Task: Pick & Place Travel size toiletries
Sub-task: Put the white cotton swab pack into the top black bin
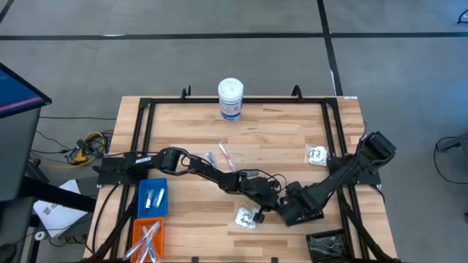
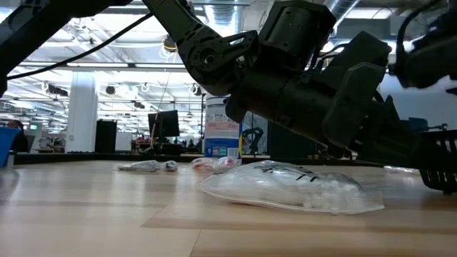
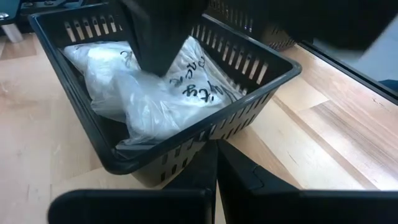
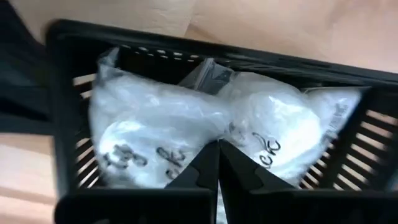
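A black slatted basket (image 3: pixel 249 99) holds clear crinkly packets (image 3: pixel 99 56) with white contents and black writing. My right gripper (image 4: pixel 218 148) points down into it, shut on the top packet (image 4: pixel 155 124). In the high view, my right hand (image 1: pixel 296 210) covers most of the basket. My left gripper (image 3: pixel 216 149) is shut and stands low at the basket's outer wall, reaching in from the table's left (image 1: pixel 274 199). Another clear packet (image 1: pixel 245 217) lies flat on the table near the front edge, left of the basket. My right gripper pinches bunched film at the top of the front packet (image 3: pixel 149 78) between its two fingers (image 3: pixel 155 43), coming from above and pointing down. The packet's body rests in the basket on the other packets. My left gripper's shut fingertips stand against the basket's outer wall (image 3: pixel 186 155), low down; I cannot tell whether they touch it.
A white canister (image 1: pixel 230 98) stands at the far edge. A blue bin (image 1: pixel 152 197) and an orange bin (image 1: pixel 146 237) sit at the near left, and a black bin (image 1: pixel 329 246) at the near right. A packet (image 1: pixel 316 153) and thin sticks (image 1: pixel 227 155) lie mid-table.
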You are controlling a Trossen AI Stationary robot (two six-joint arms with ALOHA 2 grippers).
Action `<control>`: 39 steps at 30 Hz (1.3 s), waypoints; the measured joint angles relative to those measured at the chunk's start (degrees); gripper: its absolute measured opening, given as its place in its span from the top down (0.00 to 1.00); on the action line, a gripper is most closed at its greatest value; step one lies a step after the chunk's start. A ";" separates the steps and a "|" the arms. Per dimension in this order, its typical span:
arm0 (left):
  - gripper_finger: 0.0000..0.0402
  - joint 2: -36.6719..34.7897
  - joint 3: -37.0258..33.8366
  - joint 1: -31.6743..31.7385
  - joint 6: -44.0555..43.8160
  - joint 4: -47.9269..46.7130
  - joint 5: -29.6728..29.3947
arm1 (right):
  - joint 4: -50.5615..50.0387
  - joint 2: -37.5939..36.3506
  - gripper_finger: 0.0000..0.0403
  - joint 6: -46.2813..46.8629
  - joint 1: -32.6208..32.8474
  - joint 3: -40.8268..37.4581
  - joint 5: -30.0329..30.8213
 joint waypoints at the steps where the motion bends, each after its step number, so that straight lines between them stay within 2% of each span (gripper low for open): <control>1: 1.00 0.00 0.00 0.00 0.00 0.00 -0.02 | -1.34 0.01 1.00 0.03 0.22 1.00 0.67; 8: 1.00 0.00 0.00 0.00 0.00 0.02 -0.02 | -11.75 -0.01 1.00 0.54 0.63 9.28 6.17; 21: 1.00 0.00 -0.06 0.09 -0.09 -0.13 0.34 | -5.33 5.37 1.00 -8.62 -3.35 9.33 5.43; 26: 1.00 0.00 -0.17 0.09 -0.19 -0.35 0.26 | -5.90 6.00 1.00 -9.49 -3.72 9.42 5.21; 33: 1.00 -0.09 0.02 0.13 -0.02 0.47 0.31 | -8.36 4.97 1.00 -8.97 -2.91 11.20 8.30; 39: 1.00 -0.09 0.04 -0.02 0.20 0.20 0.44 | -15.73 4.84 1.00 -8.86 -2.12 17.72 15.38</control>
